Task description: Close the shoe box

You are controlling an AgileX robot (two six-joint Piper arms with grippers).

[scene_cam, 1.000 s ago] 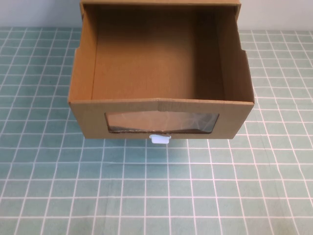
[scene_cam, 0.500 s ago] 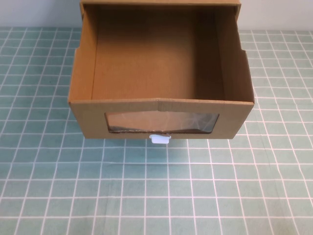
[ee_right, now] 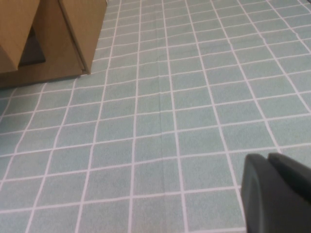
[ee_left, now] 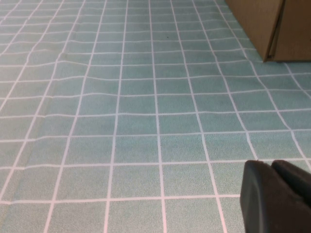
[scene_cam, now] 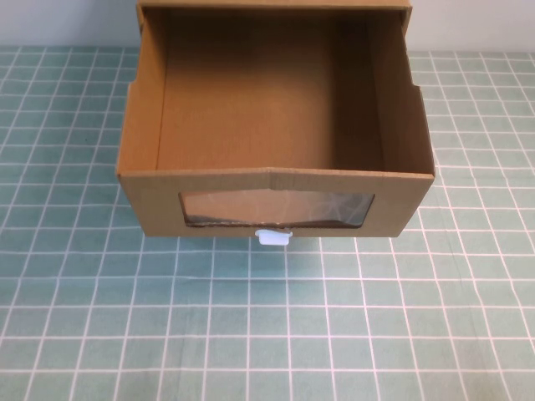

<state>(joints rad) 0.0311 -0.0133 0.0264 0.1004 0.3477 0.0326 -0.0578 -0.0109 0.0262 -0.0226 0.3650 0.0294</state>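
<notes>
High view: nothing has changed over the last second. The shoe box (scene_cam: 276, 125) sits at the far edge of the teal gridded table (scene_cam: 267, 334), about centred, its drawer pulled out toward the near edge and empty, in the same spot as before. Clear window (scene_cam: 276, 209) faces the near edge, white pull tab (scene_cam: 273, 237) just below it. Neither arm shows here, so no approach has begun; the closing push is, by my read, not yet started. The box's outer sleeve is cut off by the frame at the far edge, so how far the drawer is out can't be judged fully.

Left wrist view: left gripper (ee_left: 278, 196) hangs over bare table, well apart from the box; only a dark finger mass at the frame corner shows. The fingers look pressed close together, holding nothing. A corner of the box (ee_left: 257, 24) is just visible.

Right wrist view: right gripper (ee_right: 277, 194) likewise over bare table, fingers look narrow and together, nothing held. Box side (ee_right: 53, 34) is partly cut off; a dark gap shows between its panels, but what's inside is too dim to tell.
</notes>
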